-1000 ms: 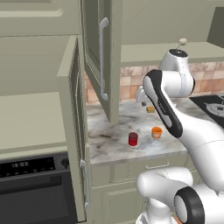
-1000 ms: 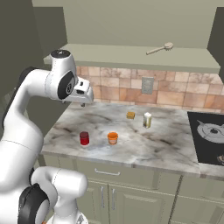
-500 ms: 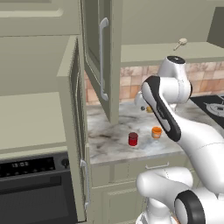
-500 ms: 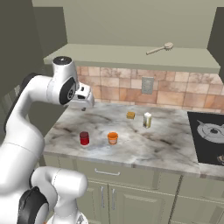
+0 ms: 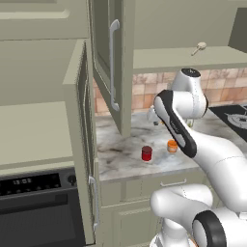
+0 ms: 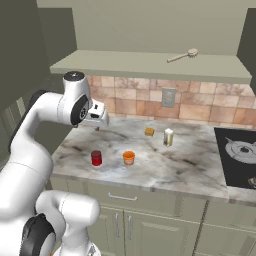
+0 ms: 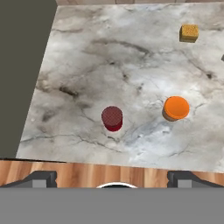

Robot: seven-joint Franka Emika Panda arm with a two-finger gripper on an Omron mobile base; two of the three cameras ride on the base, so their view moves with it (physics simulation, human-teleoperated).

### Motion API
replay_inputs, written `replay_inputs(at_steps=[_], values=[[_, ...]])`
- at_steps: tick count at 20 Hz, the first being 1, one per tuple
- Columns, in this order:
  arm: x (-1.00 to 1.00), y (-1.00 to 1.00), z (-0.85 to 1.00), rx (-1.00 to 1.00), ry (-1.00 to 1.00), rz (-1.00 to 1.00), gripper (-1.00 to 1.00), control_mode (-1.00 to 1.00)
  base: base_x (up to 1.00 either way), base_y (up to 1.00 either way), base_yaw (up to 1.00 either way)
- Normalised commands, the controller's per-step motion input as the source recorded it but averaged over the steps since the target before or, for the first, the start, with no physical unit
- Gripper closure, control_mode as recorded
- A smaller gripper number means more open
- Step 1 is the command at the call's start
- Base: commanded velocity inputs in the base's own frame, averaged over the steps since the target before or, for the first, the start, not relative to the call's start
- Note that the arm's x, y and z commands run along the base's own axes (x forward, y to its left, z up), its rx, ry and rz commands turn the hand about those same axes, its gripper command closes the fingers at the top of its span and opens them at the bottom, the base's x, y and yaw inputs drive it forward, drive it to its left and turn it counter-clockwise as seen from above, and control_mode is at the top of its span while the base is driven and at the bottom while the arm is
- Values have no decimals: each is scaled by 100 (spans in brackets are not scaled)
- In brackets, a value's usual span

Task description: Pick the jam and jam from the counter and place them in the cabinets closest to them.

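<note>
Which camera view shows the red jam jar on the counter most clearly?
The hand view: the red jam jar is largest there, seen from above with nothing in front of it. Both base views show it smaller, from the side, standing upright beside the orange jar.

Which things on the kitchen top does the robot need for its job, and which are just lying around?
For the job:
- red jam jar
- orange jam jar
- counter they stand on
- cabinets, one door open
- open pincer, holding nothing

Just lying about:
- small yellow-brown block
- pale carton
- wooden spoon on the shelf
- stove
</note>
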Motion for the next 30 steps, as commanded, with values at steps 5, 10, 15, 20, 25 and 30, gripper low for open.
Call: replay_inputs(at_steps=[5,10,15,20,25,30], values=[[13,0,-21,0,0,0,-100,-100,0,0,0],[15,0,-22,0,0,0,-100,-100,0,0,0],[13,0,-23,0,0,0,-100,-100,0,0,0],[12,0,-22,0,0,0,-100,-100,0,0,0],[11,0,-21,0,0,0,-100,-100,0,0,0],[8,0,-22,0,0,0,-100,-100,0,0,0]])
